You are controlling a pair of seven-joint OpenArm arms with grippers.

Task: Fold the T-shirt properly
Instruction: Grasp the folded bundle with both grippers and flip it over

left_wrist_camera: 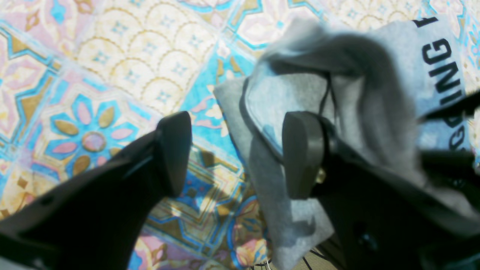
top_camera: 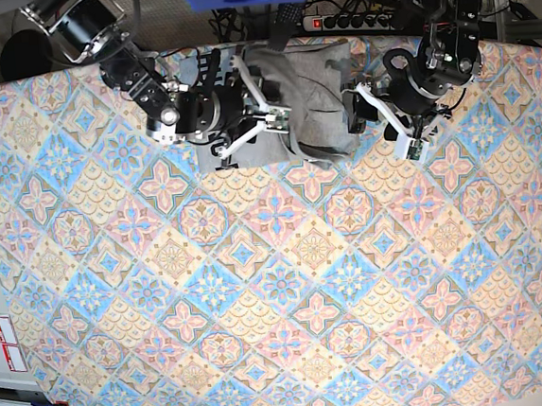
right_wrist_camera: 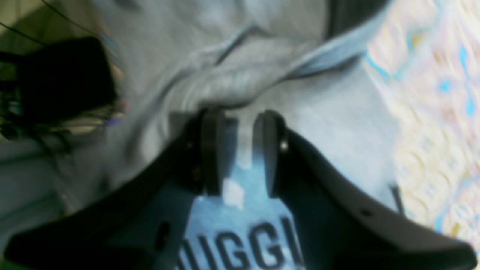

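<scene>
Beside the T-shirt (left_wrist_camera: pixel 337 97), in the left wrist view, the left gripper (left_wrist_camera: pixel 240 153) stands wide and empty over the patterned tablecloth (left_wrist_camera: pixel 112 75); one finger hovers above a folded grey corner, pinching nothing.

In the right wrist view, the right gripper (right_wrist_camera: pixel 240 153) sits narrow just above the lettering, a ridge of cloth at its tips; whether it pinches cloth I cannot tell.

In the base view, the shirt (top_camera: pixel 305 100) is a compact bundle at the cloth's far edge, between both arms. Folding looks mostly done, though rumpled; tidying likely remains.
</scene>
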